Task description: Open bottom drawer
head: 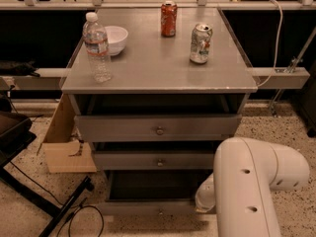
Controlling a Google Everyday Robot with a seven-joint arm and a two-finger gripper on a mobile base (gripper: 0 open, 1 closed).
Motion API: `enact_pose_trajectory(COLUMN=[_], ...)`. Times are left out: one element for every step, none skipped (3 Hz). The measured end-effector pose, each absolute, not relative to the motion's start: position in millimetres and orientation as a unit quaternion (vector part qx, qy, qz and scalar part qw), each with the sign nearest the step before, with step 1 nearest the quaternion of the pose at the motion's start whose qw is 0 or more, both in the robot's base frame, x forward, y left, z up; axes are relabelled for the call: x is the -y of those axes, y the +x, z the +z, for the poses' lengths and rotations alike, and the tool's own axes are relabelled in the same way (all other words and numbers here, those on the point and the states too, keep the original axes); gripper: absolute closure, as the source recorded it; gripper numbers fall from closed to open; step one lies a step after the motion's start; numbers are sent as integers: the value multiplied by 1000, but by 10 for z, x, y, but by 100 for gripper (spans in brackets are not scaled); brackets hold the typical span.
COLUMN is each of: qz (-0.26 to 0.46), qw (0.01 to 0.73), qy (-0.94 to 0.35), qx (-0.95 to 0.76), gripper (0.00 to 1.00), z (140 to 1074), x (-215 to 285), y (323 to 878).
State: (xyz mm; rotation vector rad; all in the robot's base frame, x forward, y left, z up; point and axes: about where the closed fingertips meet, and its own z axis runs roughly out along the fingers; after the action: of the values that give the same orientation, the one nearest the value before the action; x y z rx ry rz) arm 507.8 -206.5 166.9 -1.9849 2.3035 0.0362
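The grey cabinet [158,78] has three drawers. The bottom drawer [148,209] is the lowest, a slim grey front with a small round knob [159,212]. It stands pulled out, with a dark open space behind its front. The middle drawer [153,160] and top drawer [158,127] sit less far out. My white arm [256,181] fills the lower right. My gripper [202,204] is at the arm's lower end, against the right end of the bottom drawer front, and is mostly hidden by the arm.
On the cabinet top stand a water bottle [97,47], a white bowl [114,38], a red can [168,19] and a silver can [200,43]. A cardboard box [64,142] sits left of the cabinet. Black legs and a cable [64,211] lie on the floor at the lower left.
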Motion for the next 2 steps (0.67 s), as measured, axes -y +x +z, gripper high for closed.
enact_pose_trajectory(qz=[12,12], qw=[50,50], qy=[-652,-652], qx=[-757,-757], gripper=[6,0], z=[1669,1669], x=[2065,2065], y=[5077,5077])
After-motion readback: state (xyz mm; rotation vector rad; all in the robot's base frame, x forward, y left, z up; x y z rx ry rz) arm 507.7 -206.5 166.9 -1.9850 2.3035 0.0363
